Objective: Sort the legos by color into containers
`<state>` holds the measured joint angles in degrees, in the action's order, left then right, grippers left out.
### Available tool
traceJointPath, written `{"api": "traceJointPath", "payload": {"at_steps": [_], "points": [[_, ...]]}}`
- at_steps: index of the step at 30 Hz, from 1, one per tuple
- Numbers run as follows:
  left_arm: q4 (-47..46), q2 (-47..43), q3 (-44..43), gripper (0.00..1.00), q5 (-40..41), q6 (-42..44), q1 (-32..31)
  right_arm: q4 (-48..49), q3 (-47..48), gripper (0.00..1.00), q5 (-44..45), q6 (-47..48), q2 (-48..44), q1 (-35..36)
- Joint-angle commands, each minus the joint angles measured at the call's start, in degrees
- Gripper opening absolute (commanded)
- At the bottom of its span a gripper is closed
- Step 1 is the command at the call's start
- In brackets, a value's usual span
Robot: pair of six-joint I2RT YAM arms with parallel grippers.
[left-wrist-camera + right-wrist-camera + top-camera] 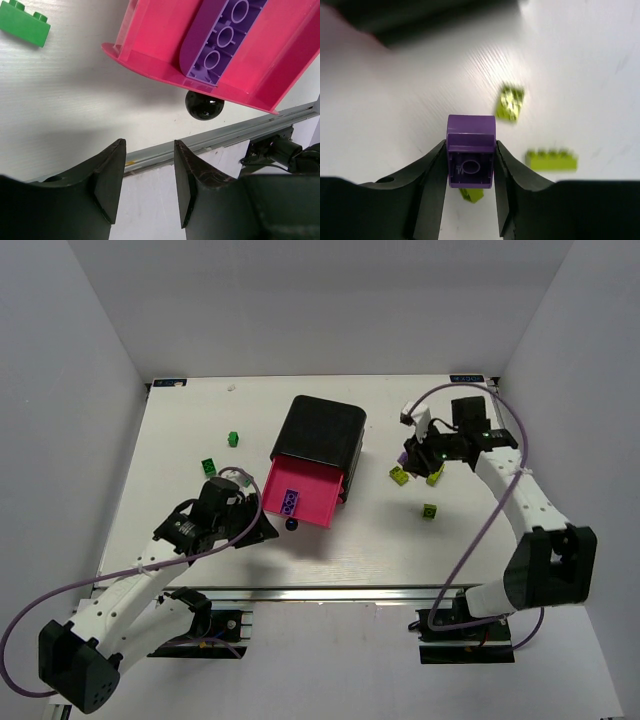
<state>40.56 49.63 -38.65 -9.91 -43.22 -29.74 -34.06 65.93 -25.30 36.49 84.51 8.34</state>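
Right gripper [470,152] is clamping a purple lego [470,131] between its fingers, yellow-green legos [510,102] lying just beyond. Left gripper [149,155] is gaping (holding nothing) just short of the black knob [204,105] of the pink drawer [165,30].

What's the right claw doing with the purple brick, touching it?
Touching. In the right wrist view, the right gripper squeezes the purple brick on both sides.

Robotics lab cell: white partition walls [60,390], white tabletop [190,425].

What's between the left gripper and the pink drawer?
Just the round black knob on the pink drawer, above the left gripper in the left wrist view.
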Motion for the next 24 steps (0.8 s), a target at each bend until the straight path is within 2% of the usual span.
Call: {"api": "traceJointPath", "payload": {"at_steps": [1,3,5,8,11,12,22,24], "points": [[-3.0,-0.1,0.9,0.54,-1.2,1.6,0.1,-6.4,5.7,0.00,-22.8,13.2,-5.3,1.9],[-4.1,0.6,1.4,0.54,-2.1,2.3,0.1,-7.8,7.4,0.00,-29.2,14.3,-5.5,5.2],[-4.3,1.3,1.7,0.53,-2.3,2.6,0.1,-7.9,10.0,0.00,-30.1,14.1,-4.7,8.4],[-5.0,1.3,2.1,0.53,-2.1,2.9,0.1,-4.4,11.8,0.00,-27.8,11.2,-3.7,14.4],[-5.9,1.6,2.5,0.53,-2.3,3.1,0.1,-0.3,12.8,0.01,-21.6,7.9,-2.0,19.9],[-6.4,2.0,2.5,0.53,-2.2,3.2,0.1,0.7,13.3,0.04,-20.2,7.3,-1.3,22.6],[-10.1,5.2,2.5,0.53,-0.2,3.9,0.1,4.5,18.1,0.09,-8.9,1.7,7.1,32.0],[-10.8,6.1,2.4,0.53,0.1,4.4,0.1,5.0,18.4,0.13,-7.8,0.9,8.2,32.9]]}}
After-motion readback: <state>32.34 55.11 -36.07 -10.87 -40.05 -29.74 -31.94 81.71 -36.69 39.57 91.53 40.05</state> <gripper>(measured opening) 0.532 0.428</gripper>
